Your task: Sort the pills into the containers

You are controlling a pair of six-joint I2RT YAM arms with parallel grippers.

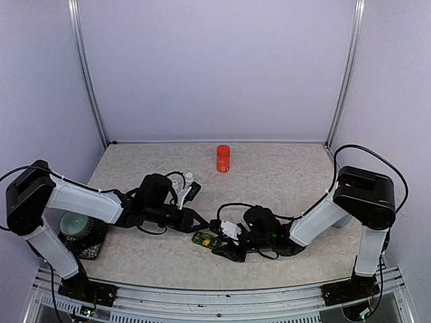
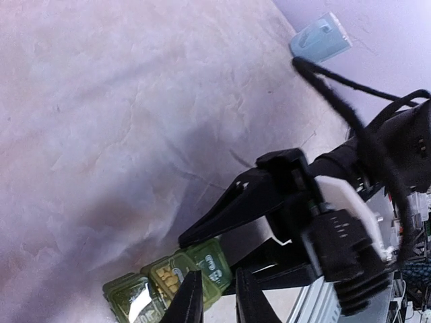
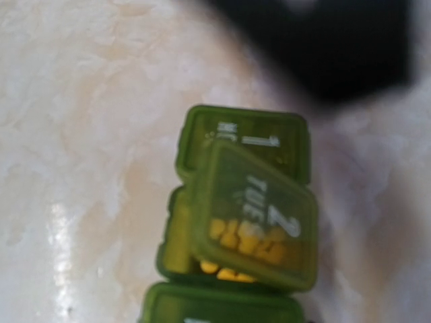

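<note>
— Three joined green compartments, the containers (image 1: 205, 239), lie at lower centre of the overhead view, between the left gripper (image 1: 196, 223) and the right gripper (image 1: 226, 247).
— Lids?
— Lid one is down. The middle lid (image 3: 259, 215) sits askew over yellow pills (image 3: 246, 243).
— Fingers?
— Left: pressed nearly together at the strip's edge. Right: one finger reaches the strip's end, but whether spread or pinching, I cannot tell.

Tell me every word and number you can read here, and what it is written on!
"1", letters beside it partly covered: end lid of the small dark green plastic pill strip.
"2" and "TUE": tilted middle lid over yellow pills.
Third lid: print cut off by the picture's edge.
Small red cylinder: pale mark, too small to read.
</note>
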